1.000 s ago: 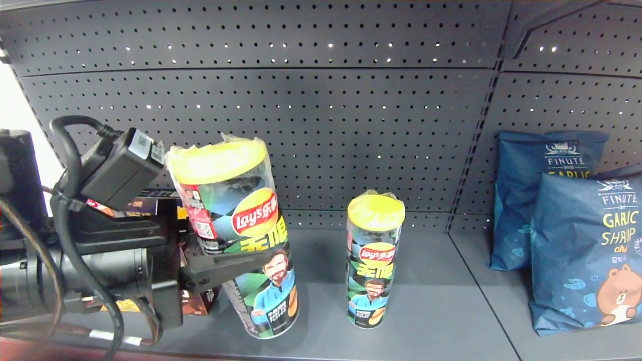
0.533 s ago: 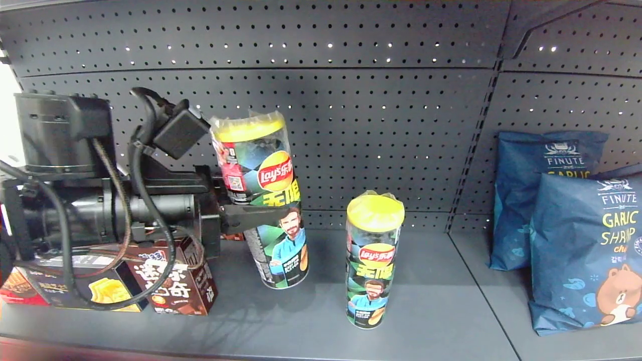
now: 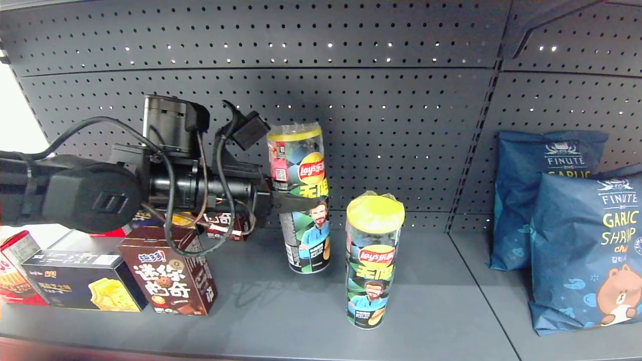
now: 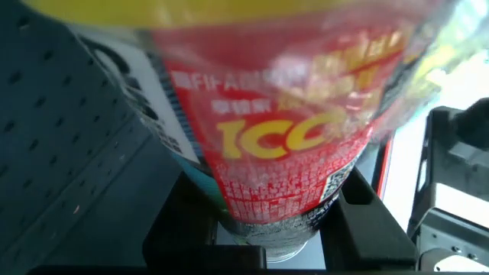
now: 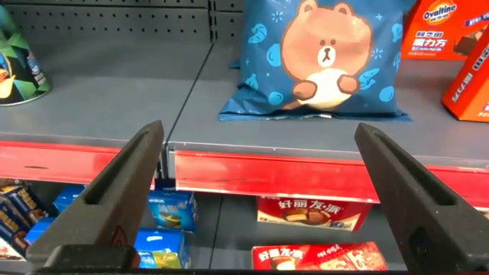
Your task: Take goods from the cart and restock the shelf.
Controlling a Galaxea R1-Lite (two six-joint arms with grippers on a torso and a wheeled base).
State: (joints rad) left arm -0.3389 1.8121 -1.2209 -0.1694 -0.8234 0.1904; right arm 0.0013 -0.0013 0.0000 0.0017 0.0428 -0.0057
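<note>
The left gripper [image 3: 301,199] is clamped around the middle of a tall chips can [image 3: 300,155], held upright near the back of the grey shelf [image 3: 431,301]. A second matching can [image 3: 373,260] stands just in front and to its right. The right gripper [image 5: 260,131] has its fingers spread wide, facing the shelf's front edge near a blue bear snack bag [image 5: 321,61]

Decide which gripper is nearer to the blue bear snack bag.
Right. The right gripper is open just off the shelf edge, facing the blue bear snack bag. The left gripper is far to the robot's left, shut on a chip can, a standing chip can between.
</note>
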